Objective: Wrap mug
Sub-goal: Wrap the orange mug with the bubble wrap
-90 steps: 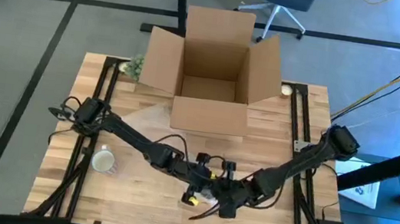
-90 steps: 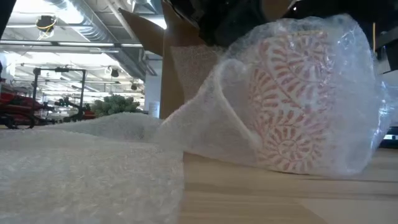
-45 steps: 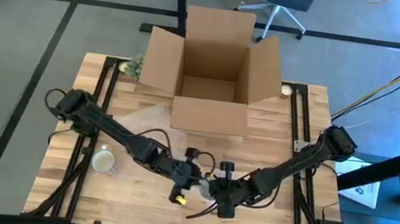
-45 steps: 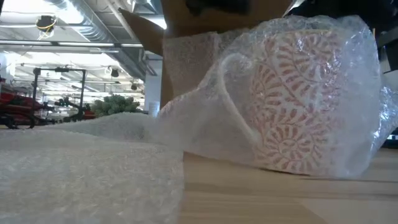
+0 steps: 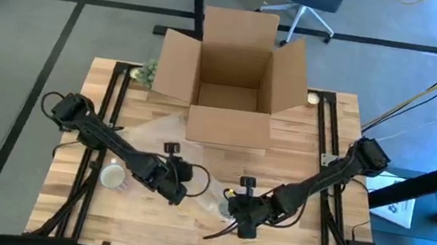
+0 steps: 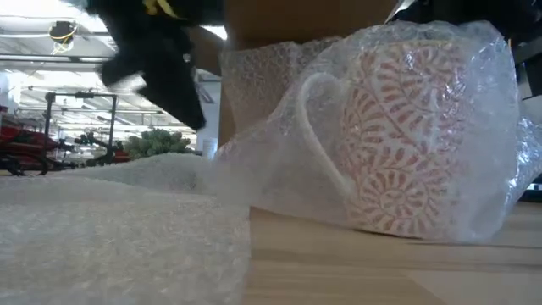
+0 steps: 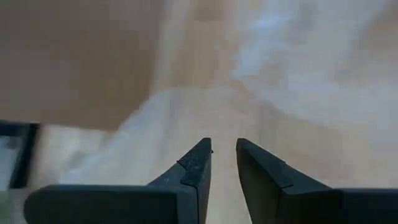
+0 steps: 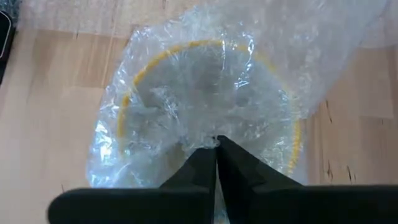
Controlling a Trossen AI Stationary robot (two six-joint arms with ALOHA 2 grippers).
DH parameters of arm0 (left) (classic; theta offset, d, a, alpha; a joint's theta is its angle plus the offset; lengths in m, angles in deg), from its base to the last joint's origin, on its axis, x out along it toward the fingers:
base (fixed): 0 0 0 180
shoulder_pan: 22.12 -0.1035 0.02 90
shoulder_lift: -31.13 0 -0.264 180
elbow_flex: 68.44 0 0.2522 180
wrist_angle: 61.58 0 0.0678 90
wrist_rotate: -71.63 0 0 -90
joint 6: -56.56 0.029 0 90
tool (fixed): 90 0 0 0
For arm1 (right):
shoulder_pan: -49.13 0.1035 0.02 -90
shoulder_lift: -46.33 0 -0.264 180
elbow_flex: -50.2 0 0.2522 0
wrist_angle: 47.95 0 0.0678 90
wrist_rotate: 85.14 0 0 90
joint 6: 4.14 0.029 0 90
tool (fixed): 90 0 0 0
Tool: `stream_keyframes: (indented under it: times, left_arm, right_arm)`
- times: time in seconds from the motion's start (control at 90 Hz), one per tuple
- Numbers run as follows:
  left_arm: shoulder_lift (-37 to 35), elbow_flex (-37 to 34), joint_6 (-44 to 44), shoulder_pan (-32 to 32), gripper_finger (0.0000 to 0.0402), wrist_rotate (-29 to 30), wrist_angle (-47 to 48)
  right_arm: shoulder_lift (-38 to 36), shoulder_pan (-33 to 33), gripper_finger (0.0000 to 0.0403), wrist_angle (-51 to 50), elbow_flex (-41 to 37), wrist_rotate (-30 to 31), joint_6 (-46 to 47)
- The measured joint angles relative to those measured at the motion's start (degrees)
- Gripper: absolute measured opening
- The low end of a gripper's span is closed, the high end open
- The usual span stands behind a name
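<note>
Near the bench's front edge, my right jaws (image 8: 216, 144) are pinching the bubble wrap (image 8: 205, 93) over the mug (image 6: 406, 140); my left jaws (image 7: 223, 154) are hovering narrowly parted

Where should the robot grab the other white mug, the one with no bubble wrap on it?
Probably by its rim, coming straight down from above. The bare mug stands upright with its open mouth facing up, so one finger could slip inside and one outside the wall. The left gripper is the nearer one; the right gripper is shut on the bubble wrap.
</note>
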Motion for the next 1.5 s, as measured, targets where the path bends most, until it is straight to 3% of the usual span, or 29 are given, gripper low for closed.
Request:
stream_keyframes:
  times: [0.167,0.467,0.644,1.2,1.5]
  left_arm:
    - [0.1,-4.0,7.1,-3.5,0.0061,-10.0,-14.2]
    - [-0.7,-3.9,10.3,-8.4,0.0061,-25.7,-13.5]
    - [-0.7,-3.9,12.5,-10.2,0.0061,-31.5,-13.2]
    - [-6.8,-3.9,11.1,-10.0,0.0064,-36.7,-11.0]
    - [-7.1,-3.8,9.7,-8.9,0.0146,-38.3,-11.9]
  right_arm:
    - [0.0,0.0,0.0001,0.0,0.0,-0.6,0.1]
    - [0.0,0.0,0.0001,0.0,0.0,-1.1,0.2]
    - [0.0,0.0,0.0001,0.0,0.0,-1.1,0.2]
    - [-0.1,0.0,0.0001,-0.3,0.0,-1.5,0.6]
    - [-0.1,0.0,0.0001,-0.3,0.0,-1.5,0.7]
